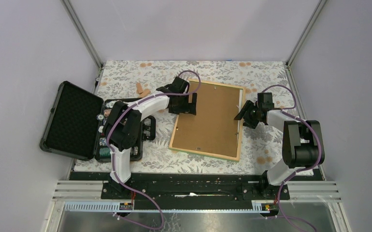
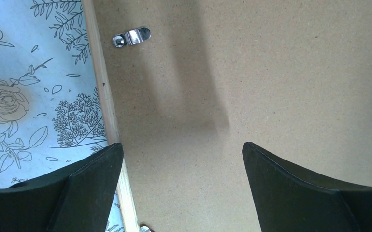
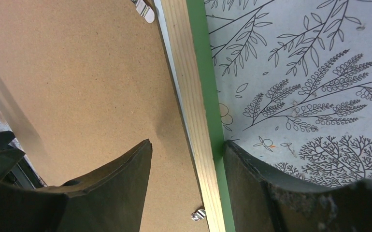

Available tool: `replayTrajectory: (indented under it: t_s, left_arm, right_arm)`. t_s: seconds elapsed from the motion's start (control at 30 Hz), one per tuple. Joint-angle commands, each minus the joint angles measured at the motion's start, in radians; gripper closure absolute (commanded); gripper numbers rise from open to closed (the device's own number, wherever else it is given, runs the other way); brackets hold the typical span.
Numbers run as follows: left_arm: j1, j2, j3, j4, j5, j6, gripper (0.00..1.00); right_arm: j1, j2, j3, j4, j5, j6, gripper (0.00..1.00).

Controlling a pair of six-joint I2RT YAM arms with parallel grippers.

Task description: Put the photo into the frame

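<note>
frame [image 3: 193, 111] face-down | right tool [image 3: 188, 145] astride edge, maybe touching | left tool [image 2: 182, 147] spread

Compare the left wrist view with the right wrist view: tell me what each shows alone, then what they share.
Left wrist only: the left end effector, open over the backing board, and a rose printed on the tablecloth.
Right wrist only: the right end effector, open, one finger on either side of the frame rail.
Both: the backing board, the frame's light wood edge, metal clips and the tablecloth.

place: lab robot cell | evidence: plain panel walls [image 1: 24, 43], aluminium corner posts [image 1: 83, 33], base rails [image 1: 78, 189]
</note>
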Motion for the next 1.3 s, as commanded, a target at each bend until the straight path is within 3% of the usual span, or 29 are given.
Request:
replayTrajectory:
  t_s: [0.0, 0.3, 0.47, 0.83, 1.1, 1.27]
  left_arm:
    - [0.014, 0.049, -0.003, 0.142, 0.232, -0.021, 0.03]
    - [-0.022, 0.028, -0.048, 0.271, 0.377, 0.007, 0.06]
    - [-0.007, 0.049, 0.004, 0.101, 0.194, -0.024, 0.05]
    - [-0.040, -0.118, 0.021, 0.011, -0.115, 0.095, 0.01]
    - [-0.045, -0.113, -0.020, 0.058, 0.138, 0.030, 0.01]
    - [-0.044, -0.052, -0.022, 0.091, 0.295, -0.024, 0.01]
  right_arm:
    - [0.015, 0.057, -0.001, -0.044, -0.029, -0.014, 0.37]
    - [0.015, 0.066, 0.018, -0.017, -0.067, -0.013, 0.38]
    - [0.015, 0.045, 0.040, -0.065, -0.019, -0.035, 0.37]
    - [0.015, -0.061, 0.134, -0.242, 0.139, -0.142, 0.35]
    - [0.015, -0.182, 0.121, -0.294, 0.124, -0.184, 0.30]
    - [0.015, -0.168, 0.108, -0.299, 0.073, -0.168, 0.32]
